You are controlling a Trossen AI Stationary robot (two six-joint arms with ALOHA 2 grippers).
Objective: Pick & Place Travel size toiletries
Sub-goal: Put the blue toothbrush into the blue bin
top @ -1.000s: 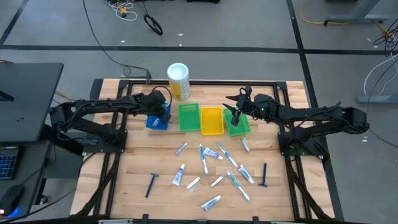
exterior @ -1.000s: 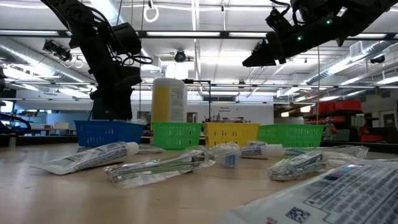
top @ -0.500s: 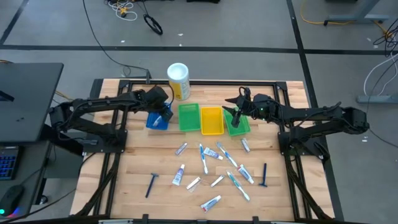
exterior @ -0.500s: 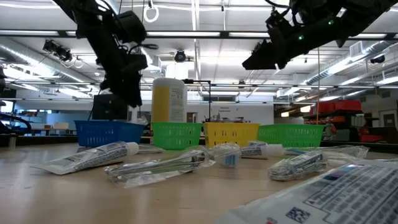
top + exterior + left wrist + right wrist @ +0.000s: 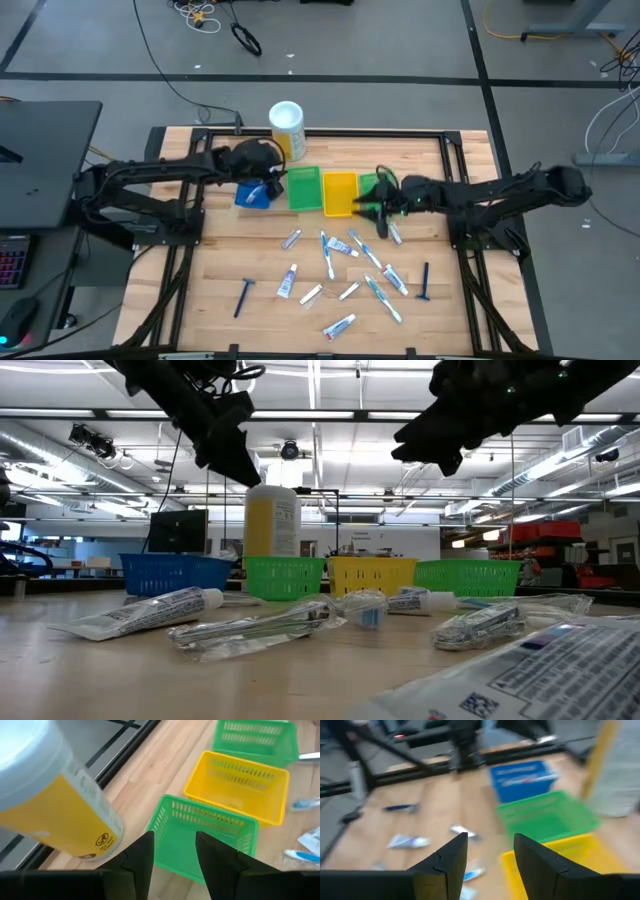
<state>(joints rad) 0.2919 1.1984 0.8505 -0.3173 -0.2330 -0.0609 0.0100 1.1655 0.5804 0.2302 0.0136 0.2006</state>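
Note:
The travel size toiletries (image 5: 345,262) lie scattered on the wooden table's near half: white tubes, slim toothbrushes, and two dark blue razors (image 5: 244,296) (image 5: 425,282). In the low view they lie flat in the foreground (image 5: 255,625). My left gripper (image 5: 275,180) (image 5: 172,837) hangs open and empty, high between the blue bin (image 5: 252,194) and the left green bin (image 5: 304,189). My right gripper (image 5: 375,208) (image 5: 490,840) is open and empty too, above the near rims of the yellow bin (image 5: 340,193) and the right green bin (image 5: 384,186).
Several bins stand in a row across the table's middle. A tall white-and-yellow canister (image 5: 286,128) stands behind them at the far edge, close to my left gripper (image 5: 55,805). A black frame runs round the table's far and side edges.
My left gripper has risen out of the blue bin and drifted toward the table's right, over the gap beside the left green bin, its wrist rolling. My right gripper has swung from above the right green bin toward the table's near edge and a little left, rolling as it went.

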